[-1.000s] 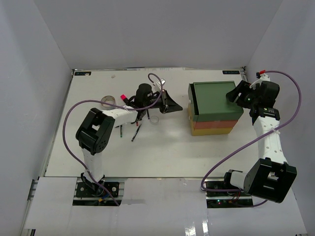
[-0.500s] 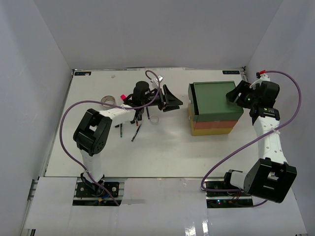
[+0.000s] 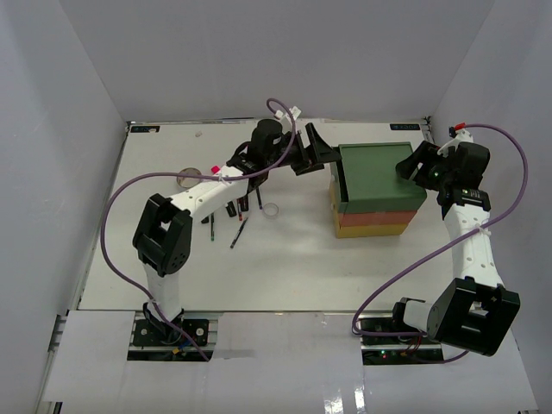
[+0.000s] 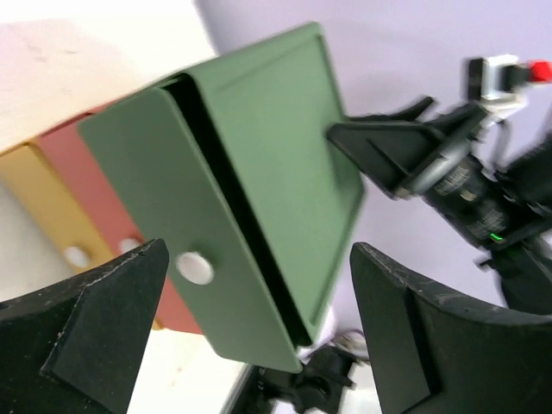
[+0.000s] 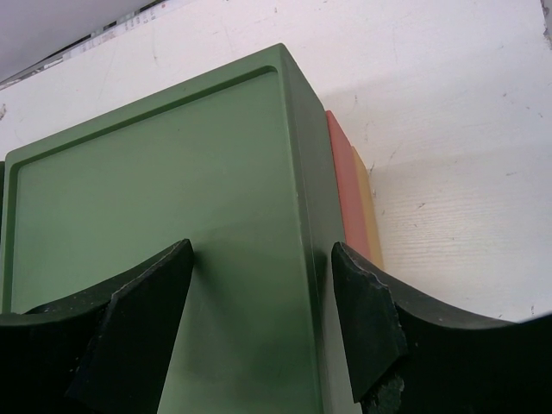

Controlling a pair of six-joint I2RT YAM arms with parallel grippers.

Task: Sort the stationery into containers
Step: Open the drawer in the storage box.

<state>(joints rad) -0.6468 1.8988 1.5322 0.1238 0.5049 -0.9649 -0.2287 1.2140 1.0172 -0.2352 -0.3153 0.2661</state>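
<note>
The containers (image 3: 377,175) stand at the right as one stack: dark green tray on top, orange-red (image 4: 112,228) below it, yellow (image 4: 41,197) at the bottom. The green tray's front (image 4: 164,207), with a white knob (image 4: 195,268), stands slightly ajar. My left gripper (image 3: 320,156) is wide open just in front of that face, touching nothing. My right gripper (image 3: 412,169) sits at the stack's far right corner, jaws apart astride the green top's edge (image 5: 297,216). Thin dark pens (image 3: 241,210), a pink-capped highlighter (image 3: 216,170), a grey tape roll (image 3: 188,178) and a white tape roll (image 3: 271,209) lie on the table at the left.
White walls close in the white table (image 3: 285,267) on three sides. The left arm (image 3: 203,191) stretches over the stationery pile. A purple cable (image 3: 280,108) loops above the left wrist. The right arm (image 3: 470,237) runs along the table's right edge.
My left gripper has risen a little, shifted slightly right and back near the stack's front and gone from shut to wide open. The right arm has stayed put.
</note>
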